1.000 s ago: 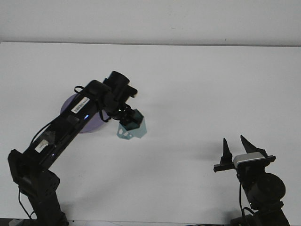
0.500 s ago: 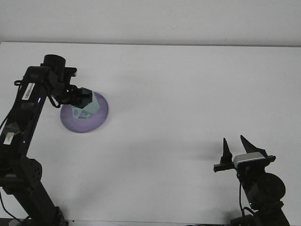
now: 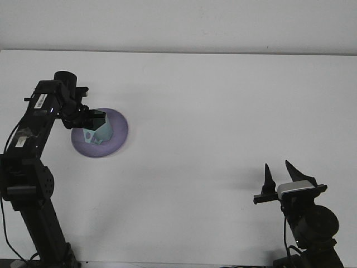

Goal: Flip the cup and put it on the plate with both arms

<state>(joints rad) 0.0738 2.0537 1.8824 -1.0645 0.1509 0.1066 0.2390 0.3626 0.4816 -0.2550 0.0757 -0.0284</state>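
The cup (image 3: 97,129) is pale green-blue and stands on the purple plate (image 3: 114,137), with its dark open mouth turned up. The left gripper (image 3: 89,118) is directly at the top of the cup; its dark fingers close on the rim, so the gripper holds the cup. The cup covers the left middle part of the plate, and the plate's right side is bare. The plate lies near the left edge of the table (image 3: 223,111), about halfway between the far edge and the near edge.

The right gripper (image 3: 277,172) is near the near right corner of the table, well apart from the cup and plate. Its two black pointed fingers point upward with a clear gap between them, so it is open and holds nothing.

The table is white and plain. Behind its far edge there is a pale grey wall (image 3: 178,22).

Compared with half a second ago, the left arm (image 3: 33,139) is a little lower over the plate and the cup now sits more upright on it; before it was tilted. One second ago the cup was held in the air to the right of the plate, nearer the middle of the table, and the arm stretched across the plate. The right gripper has not moved in this time.
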